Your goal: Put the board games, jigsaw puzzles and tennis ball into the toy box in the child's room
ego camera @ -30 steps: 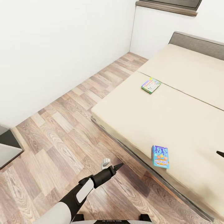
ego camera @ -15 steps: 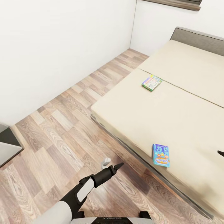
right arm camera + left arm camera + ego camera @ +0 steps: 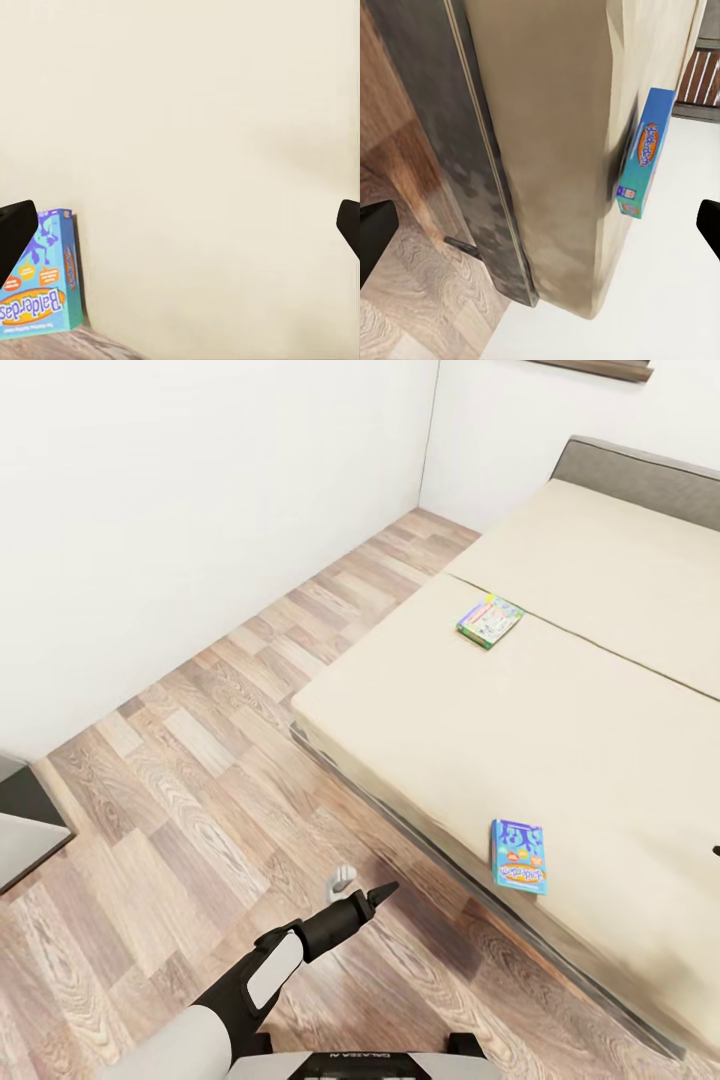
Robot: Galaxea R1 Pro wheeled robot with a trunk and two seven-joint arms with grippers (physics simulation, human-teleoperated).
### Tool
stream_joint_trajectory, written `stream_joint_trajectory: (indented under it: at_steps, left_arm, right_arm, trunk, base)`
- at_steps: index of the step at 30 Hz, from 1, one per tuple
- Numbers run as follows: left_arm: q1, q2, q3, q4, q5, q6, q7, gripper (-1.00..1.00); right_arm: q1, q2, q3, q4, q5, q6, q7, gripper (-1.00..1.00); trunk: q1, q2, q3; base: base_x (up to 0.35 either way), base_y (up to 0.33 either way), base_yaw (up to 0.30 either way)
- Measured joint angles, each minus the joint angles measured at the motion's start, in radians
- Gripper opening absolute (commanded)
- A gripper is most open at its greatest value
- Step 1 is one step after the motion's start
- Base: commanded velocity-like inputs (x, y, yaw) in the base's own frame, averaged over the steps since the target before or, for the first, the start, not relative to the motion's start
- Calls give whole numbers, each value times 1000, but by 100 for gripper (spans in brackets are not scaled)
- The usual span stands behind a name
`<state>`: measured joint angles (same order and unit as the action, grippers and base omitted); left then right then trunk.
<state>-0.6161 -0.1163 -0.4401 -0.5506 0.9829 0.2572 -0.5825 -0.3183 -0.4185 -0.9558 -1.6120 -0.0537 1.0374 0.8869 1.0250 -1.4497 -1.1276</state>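
The head view looks down on a child's room with white walls and a wood-plank floor (image 3: 180,800). A wide bed (image 3: 560,740) with a plain beige cover and a grey headboard takes up the right half of the scene. Two board games lie flat on it, well apart. The blue box (image 3: 518,856) sits near the bed's front edge, close to the side facing the robot. The white-and-green box (image 3: 490,620) lies farther back, just beside a seam that runs across the cover.

The left arm reaches forward low over the floor, and its claw (image 3: 380,892) hangs near the bed's edge, short of the blue box. In the left wrist view its two dark fingertips (image 3: 376,236) stand far apart at the picture's edges with nothing between them, looking past the dark bed frame toward the blue box (image 3: 641,154).

In the right wrist view the right claw's fingertips (image 3: 15,225) are likewise spread wide and hold nothing, with the blue box (image 3: 39,277) close to one fingertip and the beige cover beyond.

A dark-topped worktop corner (image 3: 22,825) shows at the far left.
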Motion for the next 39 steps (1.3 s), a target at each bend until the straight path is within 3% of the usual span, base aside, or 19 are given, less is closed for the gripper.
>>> stream_joint_trajectory:
  at_steps: [9,28,39]
  left_arm:
    - [1,0,0,-2,0,0,-16,100]
    - [1,0,-1,-3,1,0,-47,100]
    - [1,1,0,-4,1,-1,-75,100]
  right_arm:
    - [0,0,-12,0,-1,0,0,100]
    - [0,1,-15,0,-1,-1,1,100]
    - [1,3,-16,0,-1,-1,1,100]
  trunk:
    - [0,0,-2]
    - [0,0,-3]
    - [0,0,-3]
  base:
    - [0,0,-114]
    - [0,0,-243]
    - [0,0,-88]
